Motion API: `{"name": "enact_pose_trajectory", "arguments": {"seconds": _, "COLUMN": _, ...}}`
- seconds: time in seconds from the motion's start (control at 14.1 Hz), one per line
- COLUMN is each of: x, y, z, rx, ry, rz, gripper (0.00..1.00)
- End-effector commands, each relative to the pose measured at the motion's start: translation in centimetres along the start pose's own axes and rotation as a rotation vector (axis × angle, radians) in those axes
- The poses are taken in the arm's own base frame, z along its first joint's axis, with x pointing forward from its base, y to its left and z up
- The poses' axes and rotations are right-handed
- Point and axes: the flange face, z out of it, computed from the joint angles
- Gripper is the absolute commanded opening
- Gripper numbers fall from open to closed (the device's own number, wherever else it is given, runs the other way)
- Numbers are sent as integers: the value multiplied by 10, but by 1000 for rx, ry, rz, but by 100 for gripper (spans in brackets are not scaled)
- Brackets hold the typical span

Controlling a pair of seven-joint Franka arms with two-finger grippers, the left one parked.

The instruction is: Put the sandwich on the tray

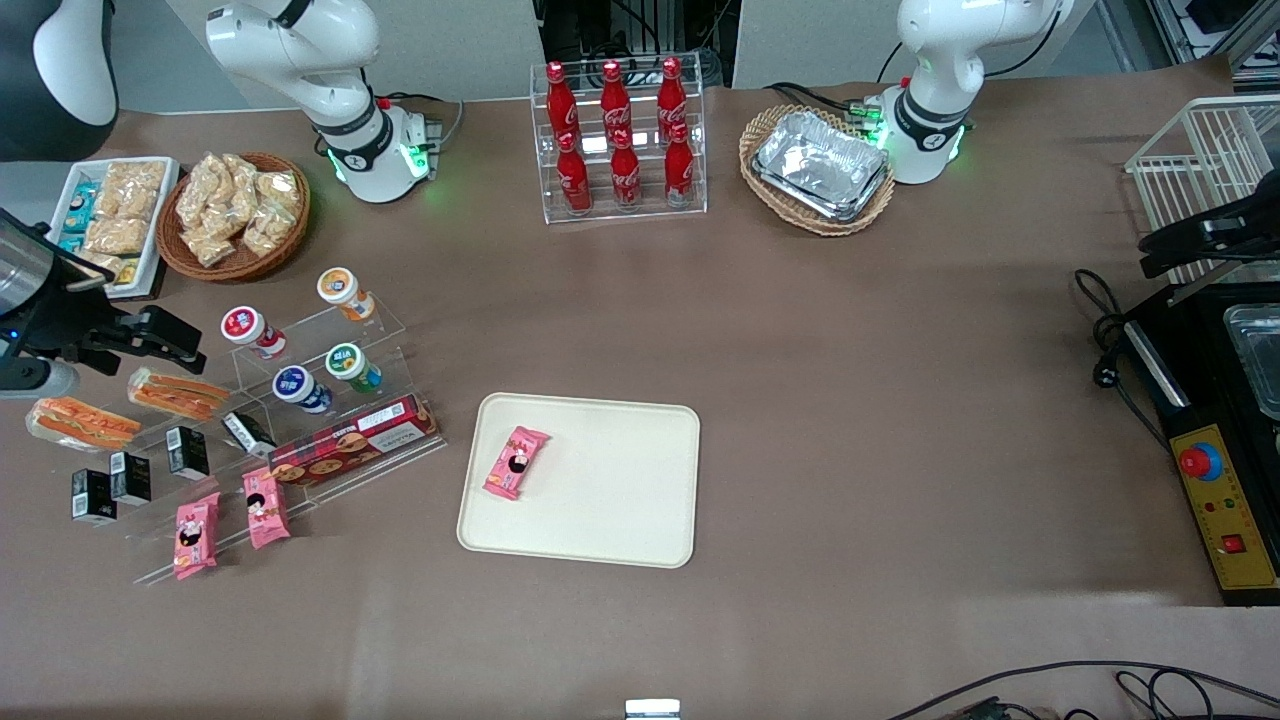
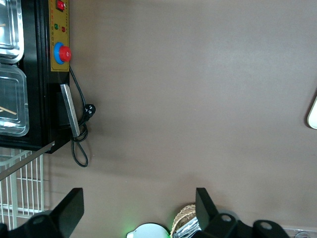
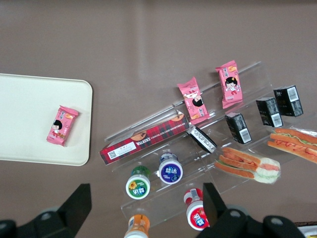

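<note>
Two clear-wrapped sandwich wedges lie side by side at the working arm's end of the table: one sandwich (image 1: 178, 394) (image 3: 247, 165) on the clear display stand's edge, the other sandwich (image 1: 80, 422) (image 3: 294, 144) beside it. My gripper (image 1: 160, 340) (image 3: 146, 210) hangs open and empty above the stand, slightly farther from the front camera than the sandwiches, with small lidded cups showing between its fingers. The cream tray (image 1: 610, 500) (image 3: 25, 119) lies mid-table and carries a pink snack packet (image 1: 516, 462) (image 3: 62, 125).
The clear stepped stand (image 1: 300, 400) holds lidded cups (image 1: 292, 383), a red biscuit box (image 1: 352, 447), black boxes and pink packets. Snack basket (image 1: 234, 210), cola rack (image 1: 620, 140) and foil-tray basket (image 1: 818, 165) line the table's edge farthest from the front camera. A black machine (image 1: 1215, 420) sits at the parked arm's end.
</note>
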Motion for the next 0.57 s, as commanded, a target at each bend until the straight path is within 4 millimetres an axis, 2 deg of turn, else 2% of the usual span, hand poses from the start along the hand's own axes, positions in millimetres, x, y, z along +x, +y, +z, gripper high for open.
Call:
{"name": "enact_pose_trajectory", "arguments": {"seconds": 0.0, "x": -4, "y": 17, "z": -9, "rx": 2, "ry": -9, "rz": 26, "gripper": 100}}
{"name": "enact_pose_trajectory", "arguments": {"seconds": 0.21, "x": -11, "y": 19, "z": -20, "rx": 1, "ry": -2, "rz": 26, "gripper": 100}}
{"name": "enact_pose_trajectory", "arguments": {"seconds": 0.36, "x": -21, "y": 37, "z": -19, "rx": 2, "ry": -65, "rz": 12, "gripper": 100}}
{"name": "enact_pose_trajectory", "arguments": {"seconds": 0.5, "x": -25, "y": 44, "z": -20, "rx": 4, "ry": -81, "rz": -104, "gripper": 100}}
